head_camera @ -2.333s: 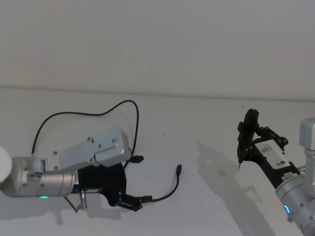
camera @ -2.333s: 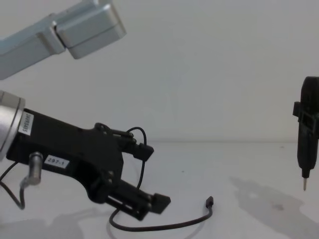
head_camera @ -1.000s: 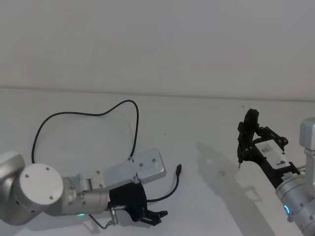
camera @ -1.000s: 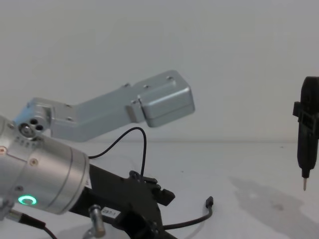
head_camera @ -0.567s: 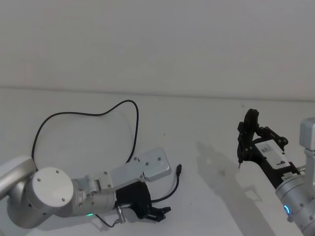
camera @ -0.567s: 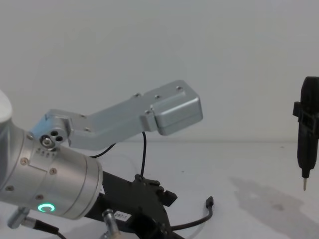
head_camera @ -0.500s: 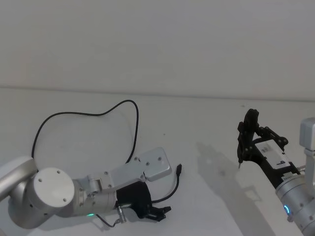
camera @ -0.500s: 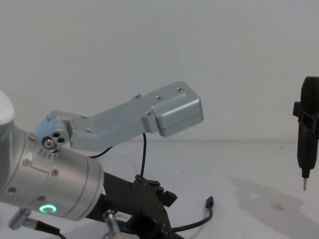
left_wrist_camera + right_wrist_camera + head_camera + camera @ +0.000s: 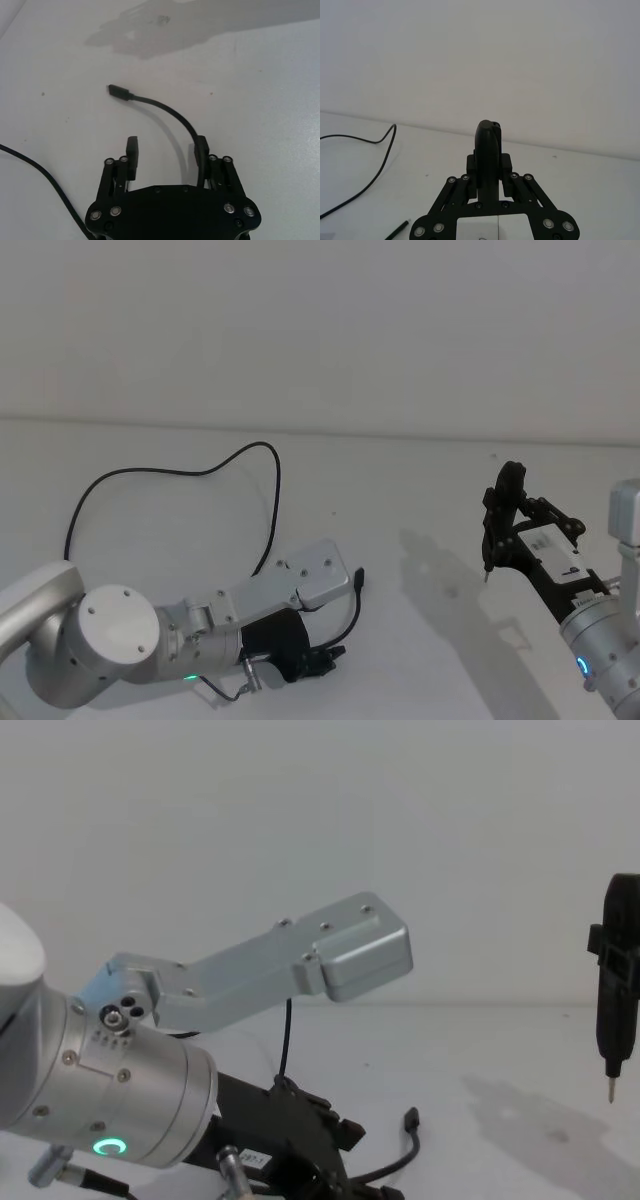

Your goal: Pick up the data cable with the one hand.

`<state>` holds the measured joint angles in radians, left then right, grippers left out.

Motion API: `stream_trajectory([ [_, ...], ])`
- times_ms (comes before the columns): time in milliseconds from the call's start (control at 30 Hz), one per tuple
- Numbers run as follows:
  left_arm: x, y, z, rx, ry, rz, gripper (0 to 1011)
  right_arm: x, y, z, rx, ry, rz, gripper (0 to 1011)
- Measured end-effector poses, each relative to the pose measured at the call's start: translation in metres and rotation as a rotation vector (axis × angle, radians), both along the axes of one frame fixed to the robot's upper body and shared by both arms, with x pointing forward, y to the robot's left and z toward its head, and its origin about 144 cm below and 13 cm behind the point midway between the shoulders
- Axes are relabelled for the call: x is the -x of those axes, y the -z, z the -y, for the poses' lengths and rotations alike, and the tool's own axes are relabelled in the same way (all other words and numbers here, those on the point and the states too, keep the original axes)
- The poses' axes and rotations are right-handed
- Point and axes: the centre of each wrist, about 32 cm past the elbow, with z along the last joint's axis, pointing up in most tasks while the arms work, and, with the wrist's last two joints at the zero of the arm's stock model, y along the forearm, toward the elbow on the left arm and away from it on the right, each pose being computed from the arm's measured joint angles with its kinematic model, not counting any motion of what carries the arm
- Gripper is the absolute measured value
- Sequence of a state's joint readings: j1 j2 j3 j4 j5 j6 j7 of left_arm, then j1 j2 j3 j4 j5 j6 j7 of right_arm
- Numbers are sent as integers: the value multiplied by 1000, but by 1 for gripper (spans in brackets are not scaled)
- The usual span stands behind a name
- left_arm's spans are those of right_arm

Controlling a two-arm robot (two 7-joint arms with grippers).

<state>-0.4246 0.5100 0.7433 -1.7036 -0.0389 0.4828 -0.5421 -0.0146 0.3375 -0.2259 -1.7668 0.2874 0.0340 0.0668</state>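
Data cable (image 9: 200,473): a thin black line lying on the white table (image 9: 420,480), occupying the left half of the head view. From the left-centre of that frame it arches up and across to a peak just left of centre, then drops straight down toward the lower centre, where it passes behind the left arm (image 9: 120,660). Its free end curves out again at the lower centre and finishes in a small black rectangular plug (image 9: 358,578), which rests on the table just beside the arm's silver housing. In the chest view the plug (image 9: 411,1118) sits at the lower centre, tilted upward.

Left gripper (image 9: 330,658): low over the table at the bottom centre of the head view, pointing toward the plug. In the left wrist view the gripper (image 9: 166,150) has its jaws spread wide, and both fingers (image 9: 131,150) are visible. The end stretch of cable runs from the plug (image 9: 118,91) in between them, close against one finger. Nothing is clamped, and contact with that finger cannot be confirmed.

Right gripper (image 9: 503,523): raised above the table at the right edge of the head view, well apart from the cable. Its jaws are closed (image 9: 489,165) on a black pen-shaped tool (image 9: 487,135), whose metal tip (image 9: 611,1092) points downward at the right edge of the chest view
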Motion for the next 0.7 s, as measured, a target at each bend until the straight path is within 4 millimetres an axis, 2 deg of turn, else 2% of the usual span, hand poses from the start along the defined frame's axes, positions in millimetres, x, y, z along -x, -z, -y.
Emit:
stream_trajectory([
  [100, 0, 0, 0, 0, -3, 1, 632, 0, 0, 0, 0, 0, 0, 268],
  [233, 0, 1, 1, 0, -6, 2, 464, 0, 0, 0, 0, 0, 0, 268],
  [300, 0, 1, 1, 0, -7, 2, 429, 0, 0, 0, 0, 0, 0, 268],
  [333, 0, 1, 1, 0, -7, 2, 371, 0, 0, 0, 0, 0, 0, 268],
  [433, 0, 1, 1, 0, -8, 2, 287, 0, 0, 0, 0, 0, 0, 268],
  [467, 0, 1, 1, 0, -8, 2, 287, 0, 0, 0, 0, 0, 0, 268],
  [567, 0, 1, 2, 0, -9, 2, 152, 0, 0, 0, 0, 0, 0, 268],
  [667, 0, 2, 2, 0, -9, 3, 98, 0, 0, 0, 0, 0, 0, 268],
  [700, 0, 2, 2, 0, -9, 2, 53, 0, 0, 0, 0, 0, 0, 268],
])
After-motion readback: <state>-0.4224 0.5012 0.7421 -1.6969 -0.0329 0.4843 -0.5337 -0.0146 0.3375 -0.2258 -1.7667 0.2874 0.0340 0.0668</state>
